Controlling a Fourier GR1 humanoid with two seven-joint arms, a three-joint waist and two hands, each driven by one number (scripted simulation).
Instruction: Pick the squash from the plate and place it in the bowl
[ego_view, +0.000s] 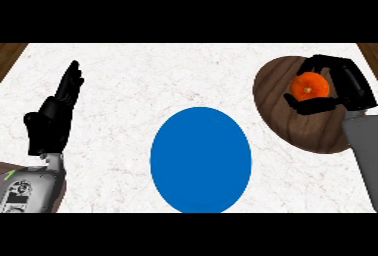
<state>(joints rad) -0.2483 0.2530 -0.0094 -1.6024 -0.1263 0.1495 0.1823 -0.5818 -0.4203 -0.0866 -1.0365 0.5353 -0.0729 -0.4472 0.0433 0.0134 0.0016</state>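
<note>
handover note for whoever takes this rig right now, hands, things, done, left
Left hand: open, resting at the view's left, fingers up.
Right hand: curled round the squash, over the bowl at the right.
Plate: mid-counter, squash already off it.
Done: pick and carry across.
Left: set the squash in the bowl if it is not down yet (cannot tell), open the hand, withdraw.
</note>
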